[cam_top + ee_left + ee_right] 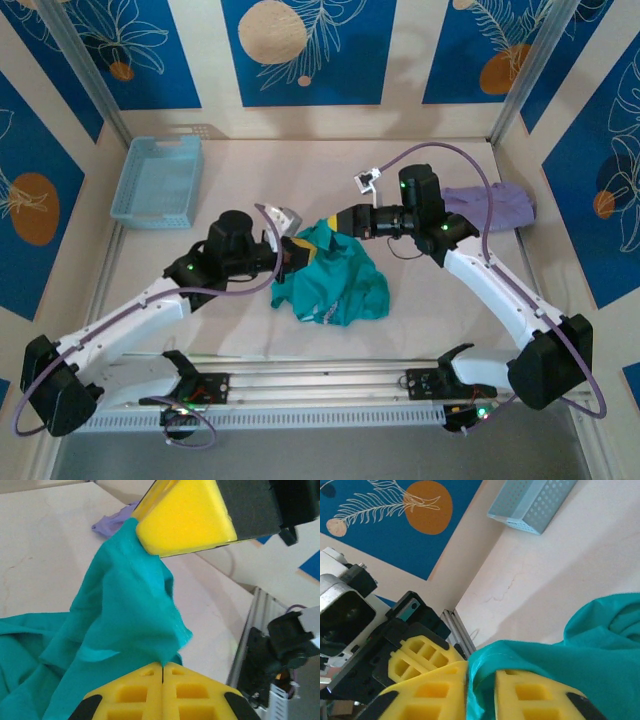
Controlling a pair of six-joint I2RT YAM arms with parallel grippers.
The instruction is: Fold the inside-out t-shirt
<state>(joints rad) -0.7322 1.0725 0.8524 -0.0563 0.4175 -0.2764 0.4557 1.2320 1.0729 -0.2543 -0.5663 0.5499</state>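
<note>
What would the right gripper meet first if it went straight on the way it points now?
First the teal t-shirt, a fold of it already between the fingers of the right gripper. Just beyond, probably the left gripper, which faces it closely; depth is unclear.

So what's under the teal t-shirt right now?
The t-shirt lies bunched on the table, one edge pinched up by the left hand and right hand. Anything beneath the heap is covered.
</note>
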